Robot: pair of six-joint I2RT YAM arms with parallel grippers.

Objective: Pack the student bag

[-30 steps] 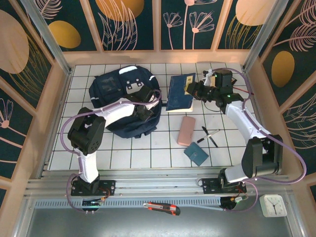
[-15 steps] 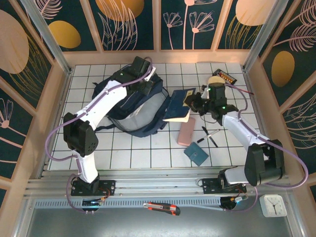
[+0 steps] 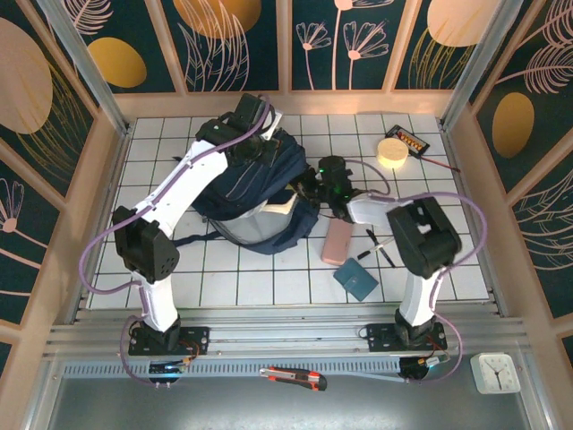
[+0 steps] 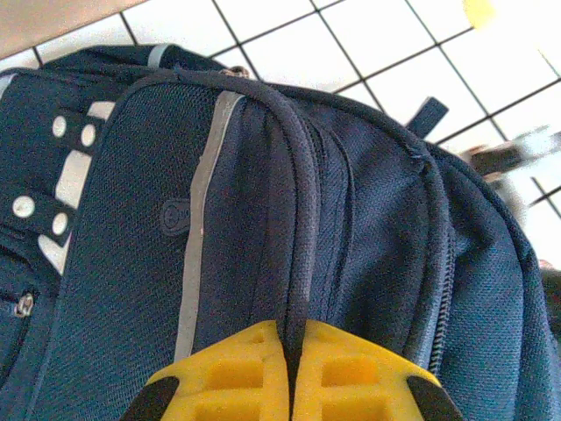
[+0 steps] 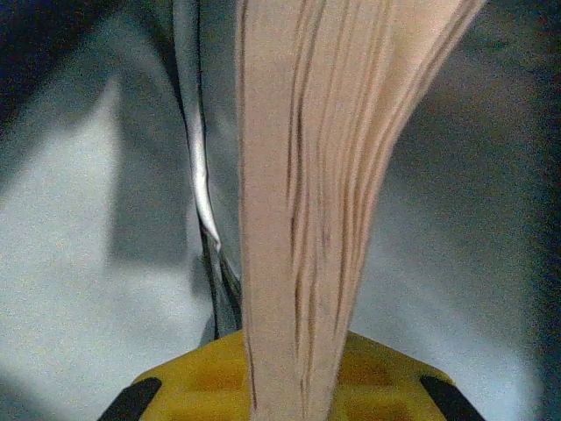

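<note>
**A:** Where is the student bag?

**B:** The student bag [image 3: 273, 166] lies on the white tiled table [image 3: 224, 278], toward the far side. Its mouth gapes toward the arms' bases, and pale grey lining shows inside.

**A:** What has the left hand got?

**B:** The left hand [image 3: 260, 146] is at the bag's far end. Its wrist view shows the yellow fingers [image 4: 230, 379] pressed together on a dark piped seam of the navy fabric. A grey reflective stripe runs just beside that seam.

**A:** And the right hand?

**B:** The right hand [image 3: 307, 188] is at the edge of the bag's mouth, clamped on a book [image 3: 281, 206]. Up close, its fingers [image 5: 394, 379] grip the pale page edges. The book stands on edge with the bag's grey lining on both sides of it, so it is partly inside.

**A:** What lies around the bag?

**B:** A pink case [image 3: 337, 237] lies just beside the bag's near corner, on the right arm's side. Beyond it, farther from the bag, is a small teal notebook [image 3: 355, 278]. Two crossed pens [image 3: 380, 247] lie near the case, on the side away from the bag. A pale yellow round roll [image 3: 390, 152] sits well apart from the bag, toward the table's far corner. A small dark device [image 3: 410, 141] lies just beside the roll, too small to tell what it is.
</note>
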